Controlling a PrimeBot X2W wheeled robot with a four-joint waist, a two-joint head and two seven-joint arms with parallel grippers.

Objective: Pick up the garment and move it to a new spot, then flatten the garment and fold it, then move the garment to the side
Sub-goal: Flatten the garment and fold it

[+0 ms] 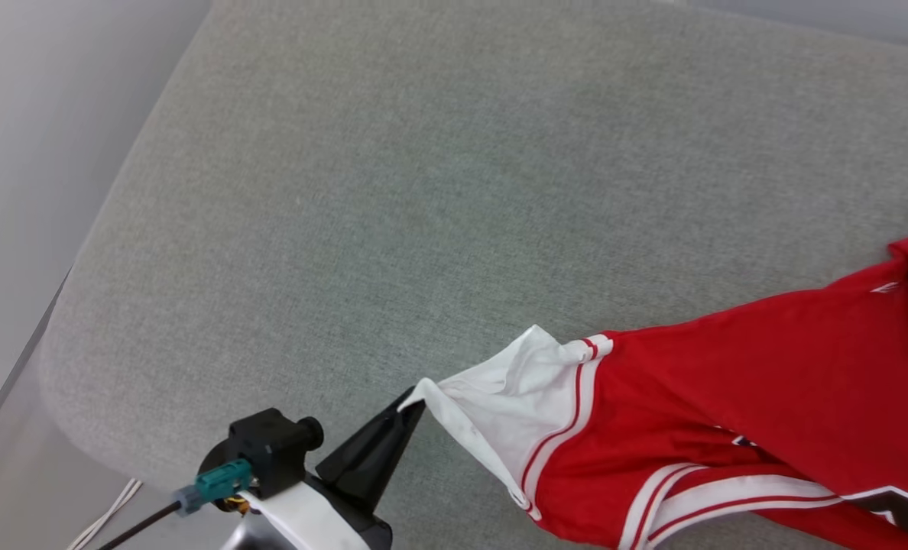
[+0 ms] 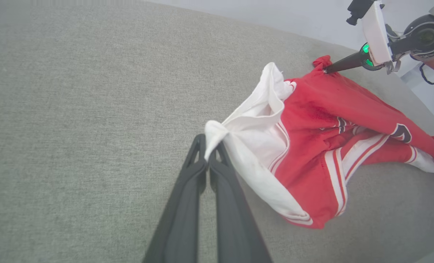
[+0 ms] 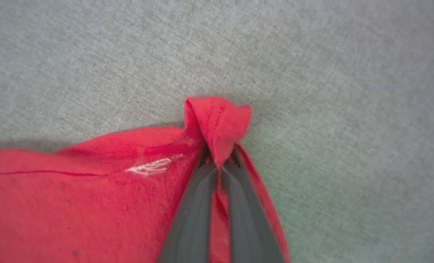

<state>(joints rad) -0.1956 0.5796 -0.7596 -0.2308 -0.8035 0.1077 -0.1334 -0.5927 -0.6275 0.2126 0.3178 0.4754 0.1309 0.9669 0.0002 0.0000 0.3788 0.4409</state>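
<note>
The garment (image 1: 729, 397), a red jersey with white sleeves and striped trim, lies bunched on the grey padded surface at the lower right of the head view. My left gripper (image 1: 412, 403) is shut on the tip of a white sleeve (image 2: 217, 133), which is pulled taut toward it. In the left wrist view the garment (image 2: 330, 120) stretches away to the right, where my right gripper (image 2: 326, 70) pinches a red corner. The right wrist view shows that red corner (image 3: 217, 120) folded up between my shut fingers (image 3: 187, 212).
The grey padded surface (image 1: 423, 191) spreads wide behind and to the left of the garment. Its rounded edge (image 1: 56, 359) drops to a pale floor at the left, where a white cable (image 1: 110, 512) lies.
</note>
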